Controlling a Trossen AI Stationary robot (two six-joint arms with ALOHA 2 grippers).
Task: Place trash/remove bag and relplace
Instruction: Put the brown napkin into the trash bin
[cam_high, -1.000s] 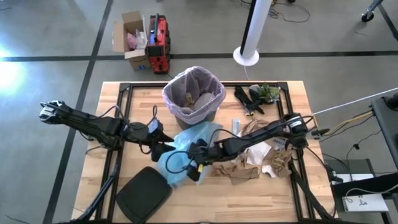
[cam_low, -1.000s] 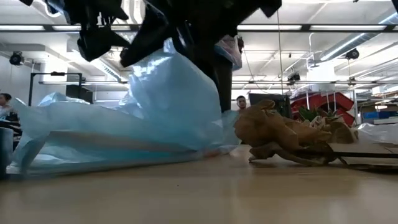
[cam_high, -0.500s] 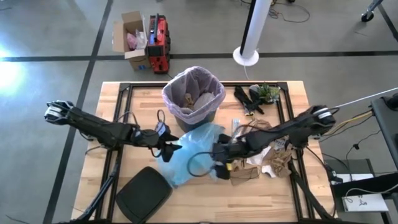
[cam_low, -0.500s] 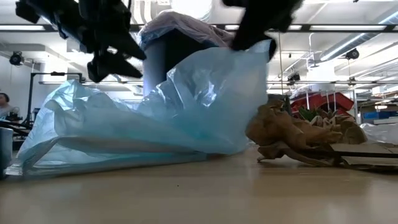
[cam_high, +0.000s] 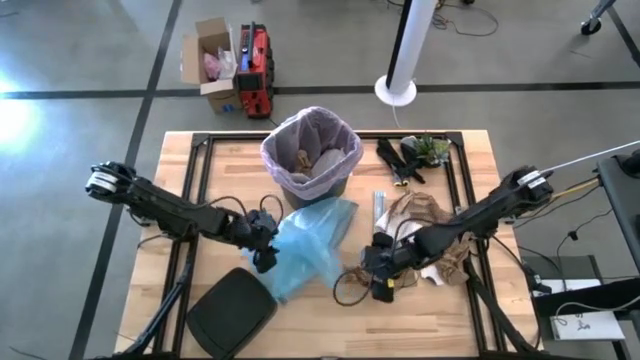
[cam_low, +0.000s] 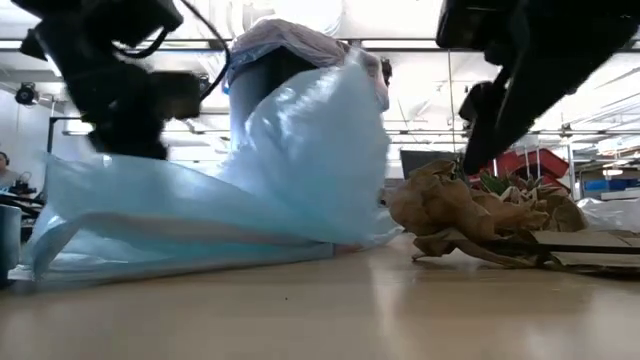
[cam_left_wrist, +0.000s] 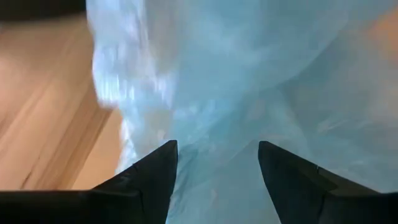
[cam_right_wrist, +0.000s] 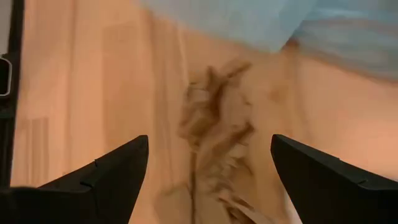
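**Trash partly binned, liner not yet swapped**

High view: bin at the far-centre of the tabletop w/ the bag, pinkish-white liner, fitted over its rim; some brown paper already inside. Rest of the trash, crumpled brown and white paper, lies right of centre. So, judging from this: placing step only partly done; bag removal and replacement both left. Light blue plastic bag sprawls mid-tabletop in front of the bin; black lid near the front edge. Left arm reaches in low from the left, left end effector at the blue bag's left edge. Right arm comes diagonally from the right, right end effector just beside the paper pile, on its front-left.

Low view: blue bag heaped in front of the bin; brown paper to its right; arms hang dark overhead.

Left wrist view: left end effector's fingers spread apart, blue plastic filling the gap and beyond. Can't tell if it's pinched, looks more like pressed into it.

Right wrist view: right end effector's fingers wide apart, nothing btwn them; crumpled brown piece on bare wood ahead, blue bag's edge beyond.
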